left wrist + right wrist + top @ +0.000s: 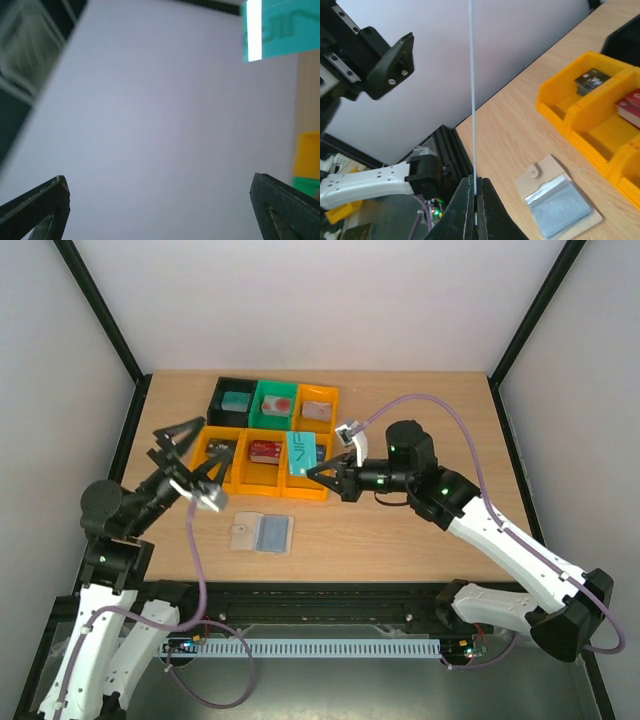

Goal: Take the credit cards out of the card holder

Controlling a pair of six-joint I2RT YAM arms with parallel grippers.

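The card holder lies open and flat on the table, tan flap to the left, grey-blue inside up; it also shows in the right wrist view. My right gripper is shut on a teal credit card, holding it at the front right orange bin. In the right wrist view that card is edge-on, a thin pale line rising from the shut gripper. My left gripper hovers open and empty over the front left orange bin. From the left wrist, the gripper is spread wide, the teal card at top right.
Six bins stand behind the holder. Back row: black, green, orange, each with a card. The front orange bins hold a black card and a red card. The table's near edge and black rail lie below the holder.
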